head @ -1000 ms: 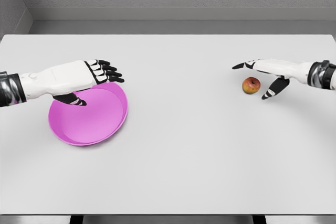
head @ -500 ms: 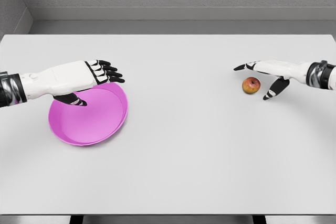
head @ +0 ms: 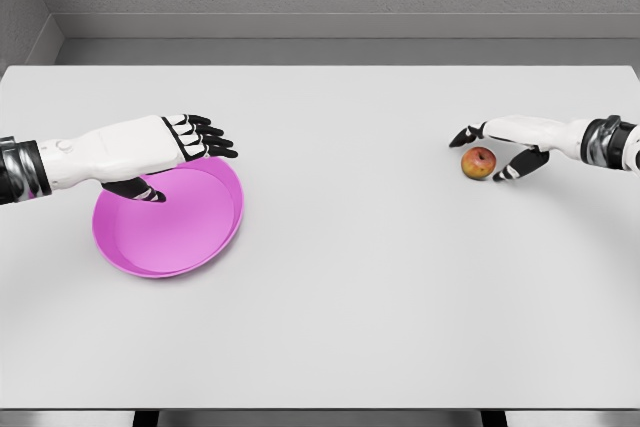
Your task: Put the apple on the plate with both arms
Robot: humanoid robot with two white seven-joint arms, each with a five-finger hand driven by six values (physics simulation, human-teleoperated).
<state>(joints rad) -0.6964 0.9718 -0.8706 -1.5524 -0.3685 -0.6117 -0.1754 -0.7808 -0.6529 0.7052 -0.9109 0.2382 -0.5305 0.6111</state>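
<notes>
Just under the right hand [head: 505, 147], the apple [head: 479, 161] sits on the white table [head: 350, 277], between the dark thumb on its right and the curled-down fingers [head: 512, 171] on its far side; whether they touch it I cannot tell. Its fingers are curling in, gripping nothing. Well apart, the left hand [head: 160, 152] hovers open over the pink plate's [head: 165, 232] far rim. No writing shows anywhere.

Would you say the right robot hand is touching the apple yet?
Cannot tell. In the head view the right robot hand curls closely around the apple, fingers on both sides, but no clear contact or gap shows from this angle.
</notes>
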